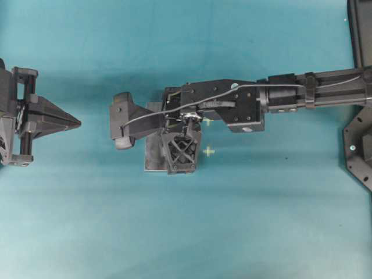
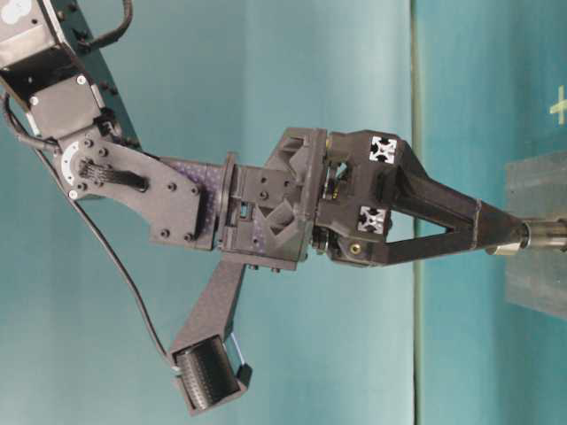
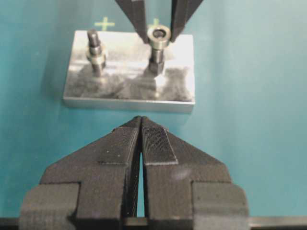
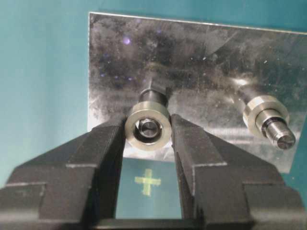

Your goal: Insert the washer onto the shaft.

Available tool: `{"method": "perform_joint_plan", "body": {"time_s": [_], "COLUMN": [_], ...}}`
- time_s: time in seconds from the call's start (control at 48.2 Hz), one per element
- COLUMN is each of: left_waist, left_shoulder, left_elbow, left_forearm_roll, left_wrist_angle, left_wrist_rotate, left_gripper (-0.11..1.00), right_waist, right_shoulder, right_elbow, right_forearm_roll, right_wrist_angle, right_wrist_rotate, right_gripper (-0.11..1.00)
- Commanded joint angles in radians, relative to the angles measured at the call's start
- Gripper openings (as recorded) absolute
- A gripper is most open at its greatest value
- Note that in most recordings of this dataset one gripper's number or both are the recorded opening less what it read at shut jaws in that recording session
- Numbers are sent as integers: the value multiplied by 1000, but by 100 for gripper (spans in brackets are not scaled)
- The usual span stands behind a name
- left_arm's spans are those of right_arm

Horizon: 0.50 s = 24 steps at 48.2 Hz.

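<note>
Overall light: bright, even, cool, from above; teal table [image 1: 87, 232] evenly lit, slightly darker toward overhead corners.
Shadows: soft and faint, a dim band beside the right arm [image 1: 314, 90] overhead.
Glare: patchy white reflections on the metal plate [image 4: 201, 62] in the right wrist view; washed highlights and dark mirrored patches on it in the left wrist view.
Focus: washer [image 4: 147, 127] fairly sharp; near black fingers [image 3: 158, 143] slightly soft, ridged texture readable.
Detail loss: black arm parts nearly featureless overhead.
Grain: mild.
</note>
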Motion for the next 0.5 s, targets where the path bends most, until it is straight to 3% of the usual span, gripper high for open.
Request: {"method": "perform_joint_plan", "body": {"time_s": [0.0,0.104,0.166,0.477], "left_waist": [0,0,0,0], "left_shoulder": [0,0,0,0], "left_elbow": [-23,-23,-25,-23], "left_forearm_roll": [5,5,5,5], "left_wrist_angle": [-9,-9,-9,-9], "left_wrist_rotate": [-2,-2,-2,-2], "left_gripper": [0,0,0,0], "right_waist": [2,3,3,3], "right_shoulder": [-20,-20,-20,0], "right_elbow": [-23,-23,-25,-26], "right_forearm_roll": [3,3,3,5], "right_wrist_angle": [-3,-3,-3,-2], "right_wrist_rotate": [-3,-6,-8,-9], "right_gripper": [55,84,93,90]}}
